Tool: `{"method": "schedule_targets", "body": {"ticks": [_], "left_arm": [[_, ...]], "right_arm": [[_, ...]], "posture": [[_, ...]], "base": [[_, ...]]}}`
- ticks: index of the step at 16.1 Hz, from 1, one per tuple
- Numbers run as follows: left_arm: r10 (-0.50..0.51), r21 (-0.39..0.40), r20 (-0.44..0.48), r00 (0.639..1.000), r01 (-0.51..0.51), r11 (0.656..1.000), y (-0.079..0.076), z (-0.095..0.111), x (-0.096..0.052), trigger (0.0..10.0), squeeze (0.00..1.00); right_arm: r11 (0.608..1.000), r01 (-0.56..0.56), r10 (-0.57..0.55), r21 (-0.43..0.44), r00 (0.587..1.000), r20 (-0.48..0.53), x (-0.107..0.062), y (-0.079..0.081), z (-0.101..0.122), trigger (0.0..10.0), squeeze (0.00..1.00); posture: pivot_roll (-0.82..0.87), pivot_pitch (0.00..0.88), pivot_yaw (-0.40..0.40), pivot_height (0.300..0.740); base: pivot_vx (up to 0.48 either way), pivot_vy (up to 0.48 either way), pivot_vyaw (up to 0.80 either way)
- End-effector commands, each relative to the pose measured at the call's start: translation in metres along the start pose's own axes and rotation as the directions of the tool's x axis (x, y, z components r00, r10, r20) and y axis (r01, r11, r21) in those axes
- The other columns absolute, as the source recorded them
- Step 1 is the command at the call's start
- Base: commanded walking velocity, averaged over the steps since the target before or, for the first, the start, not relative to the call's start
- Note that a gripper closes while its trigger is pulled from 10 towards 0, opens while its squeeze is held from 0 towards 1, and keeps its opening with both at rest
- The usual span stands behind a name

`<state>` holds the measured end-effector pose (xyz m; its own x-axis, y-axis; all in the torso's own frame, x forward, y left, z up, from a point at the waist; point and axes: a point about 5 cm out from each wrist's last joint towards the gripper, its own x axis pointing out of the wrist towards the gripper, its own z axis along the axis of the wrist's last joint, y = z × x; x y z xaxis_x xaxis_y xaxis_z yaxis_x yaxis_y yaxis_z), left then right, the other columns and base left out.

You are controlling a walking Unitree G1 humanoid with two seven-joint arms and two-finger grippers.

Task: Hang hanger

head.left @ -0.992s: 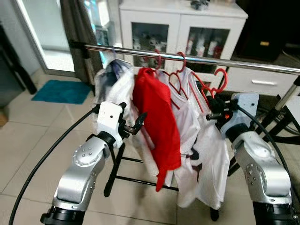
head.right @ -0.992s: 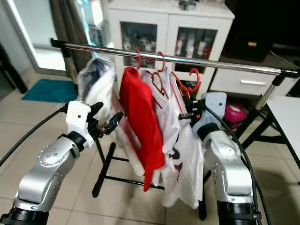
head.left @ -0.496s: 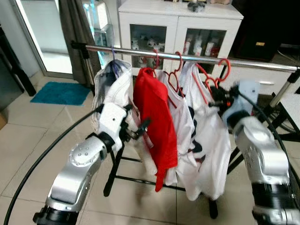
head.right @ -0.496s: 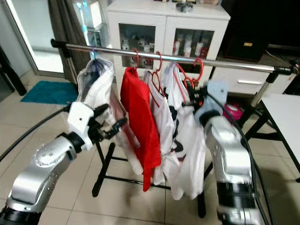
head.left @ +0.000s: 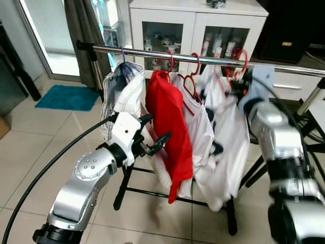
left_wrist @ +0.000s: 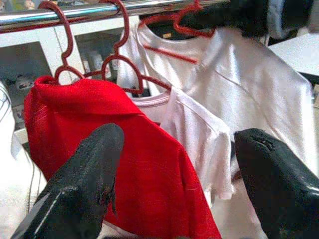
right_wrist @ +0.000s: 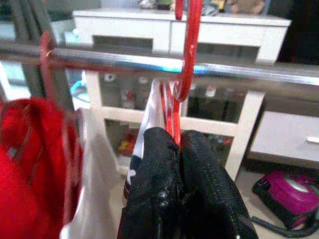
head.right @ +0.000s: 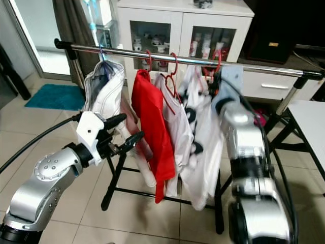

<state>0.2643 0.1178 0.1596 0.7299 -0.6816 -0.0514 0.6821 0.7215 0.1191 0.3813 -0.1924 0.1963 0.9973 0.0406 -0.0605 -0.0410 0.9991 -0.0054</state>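
Tiled room, white glass-door cabinet (head.left: 198, 30) at 12 o'clock. Chrome clothes rail (head.left: 152, 53). Right gripper (right_wrist: 182, 149) clamped on red plastic hanger (right_wrist: 189, 45) bearing white T-shirt (head.left: 226, 137); hook tip still above rail, release outstanding. Left gripper (head.left: 155, 134) spread wide, empty, near red shirt (head.left: 167, 127).

Occlusions and blur around the clothes rail

Right arm (head.left: 274, 137) motion-blurred in both eye views, so the right claw (right_wrist: 180, 149) can't be resolved there; in its wrist view the fingers are pressed together on the red hanger (right_wrist: 189, 59), whose hook top is cut by the frame edge. White T-shirt (head.left: 226, 137) smeared. Rail (head.left: 152, 52) runs out of frame on the right. Left claw (left_wrist: 177, 184) finger bases cropped in its wrist view. Cabinet (head.left: 198, 20) contents too small to identify.
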Motion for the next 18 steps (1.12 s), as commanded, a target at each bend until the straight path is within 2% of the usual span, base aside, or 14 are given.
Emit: {"method": "schedule_targets", "body": {"ticks": [1,4,6,8,18], "left_arm": [[-0.019,0.018,0.009,1.000,0.019,1.000,-0.002,0.005,0.000,10.0,0.00],[-0.032,0.017,0.006,0.999,0.032,0.999,-0.002,0.006,-0.002,10.0,0.00],[-0.045,0.018,0.000,0.999,0.045,0.999,-0.003,0.007,-0.004,10.0,0.00],[-0.058,0.021,-0.008,0.998,0.059,0.998,-0.005,0.008,-0.006,10.0,0.00],[-0.076,0.017,-0.048,0.996,0.076,0.997,-0.010,0.006,-0.015,10.0,0.00]], "right_arm": [[0.999,0.033,-0.033,0.002,0.999,0.029,0.002,-0.008,0.007,10.0,0.00],[0.998,0.063,-0.063,-0.007,0.997,-0.033,0.015,-0.013,0.003,10.0,0.00],[0.998,0.059,-0.060,-0.014,0.994,-0.087,0.024,-0.011,-0.002,10.0,0.00],[0.997,0.080,-0.079,0.000,0.993,-0.089,0.028,-0.009,0.000,10.0,0.00],[0.996,0.087,-0.086,0.002,0.986,-0.146,0.031,0.002,-0.010,10.0,0.00]], "posture": [[-0.06,0.000,0.018,0.740],[-0.05,0.007,0.017,0.740],[-0.04,0.021,0.023,0.740],[-0.03,0.040,0.029,0.740],[0.00,0.081,0.026,0.740]], "base": [[0.000,0.000,0.00],[0.000,0.000,0.00],[0.000,0.000,0.00],[0.000,0.000,0.00],[0.000,0.000,0.00]]}}
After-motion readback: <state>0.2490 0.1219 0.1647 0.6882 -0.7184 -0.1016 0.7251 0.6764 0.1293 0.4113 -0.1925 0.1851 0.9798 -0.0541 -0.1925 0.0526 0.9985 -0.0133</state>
